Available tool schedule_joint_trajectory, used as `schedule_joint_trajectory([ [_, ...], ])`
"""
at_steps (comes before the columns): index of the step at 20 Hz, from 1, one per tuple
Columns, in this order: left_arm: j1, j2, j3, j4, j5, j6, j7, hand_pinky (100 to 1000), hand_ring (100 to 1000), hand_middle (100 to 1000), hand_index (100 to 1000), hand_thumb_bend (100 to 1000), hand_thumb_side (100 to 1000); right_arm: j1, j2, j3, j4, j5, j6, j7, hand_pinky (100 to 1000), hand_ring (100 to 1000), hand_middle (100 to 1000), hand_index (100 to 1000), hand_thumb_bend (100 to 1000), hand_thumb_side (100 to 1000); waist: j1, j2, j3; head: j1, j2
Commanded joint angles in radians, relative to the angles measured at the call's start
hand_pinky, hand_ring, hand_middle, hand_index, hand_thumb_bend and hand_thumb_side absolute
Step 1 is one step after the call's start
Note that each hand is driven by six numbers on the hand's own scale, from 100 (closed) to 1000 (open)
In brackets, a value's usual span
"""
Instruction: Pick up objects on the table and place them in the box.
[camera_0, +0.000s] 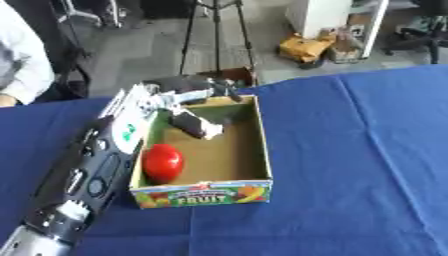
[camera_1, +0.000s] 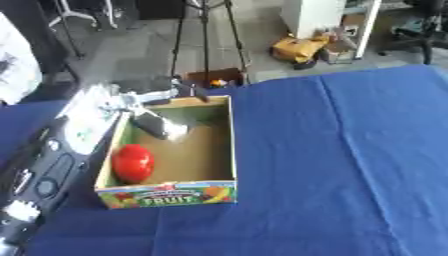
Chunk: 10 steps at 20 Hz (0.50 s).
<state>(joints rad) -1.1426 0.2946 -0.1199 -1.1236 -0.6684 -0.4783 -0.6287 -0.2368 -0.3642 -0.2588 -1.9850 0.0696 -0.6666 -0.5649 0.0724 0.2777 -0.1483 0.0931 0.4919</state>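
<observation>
Your left arm (camera_0: 83, 175) runs up the left side of the view from about 7 o'clock, lying along the blue tablecloth (camera_0: 350, 165) just beside the box's left wall. Your left hand (camera_0: 179, 95) sits at the box's far-left corner, around 11 o'clock from the box's middle, reaching over the rim. Its fingers look stretched out along the far wall, and they are spread, not pinching anything.

Just below the fingers, inside the box (camera_0: 262, 150), your hand's dark, elongated thumb (camera_0: 198, 125) with a pale tip reaches over the far-left part of the floor.

The red round object (camera_0: 163, 162) rests inside the box at about 8 o'clock, against the left wall and near the front wall. The box itself stands open-topped near the centre of the table, its front panel printed with fruit pictures and the word FRUIT.

To the right of the box, the cloth stretches away toward 3 o'clock.
</observation>
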Motion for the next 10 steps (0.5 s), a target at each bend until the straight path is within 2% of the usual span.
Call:
schedule_joint_trajectory([
  [1,-0.011,0.047,0.035,-0.142,0.124,-0.003,0.039,717,921,808,916,100,462,-0.001,-0.016,-0.010,-0.015,0.006,-0.069,-0.074,692,738,555,755,100,735,-0.009,-0.023,0.005,-0.007,0.003],
  [6,0.022,0.092,0.071,-0.310,0.317,0.127,0.249,607,869,781,914,100,534,0.002,-0.017,-0.015,-0.015,0.015,-0.070,-0.083,692,737,555,755,100,736,-0.014,-0.021,0.019,-0.019,0.009],
  [10,0.080,0.130,0.110,-0.438,0.473,0.211,0.464,588,837,762,910,100,621,0.006,-0.020,-0.022,-0.015,0.025,-0.074,-0.097,690,735,557,753,100,742,-0.019,-0.020,0.034,-0.031,0.014],
])
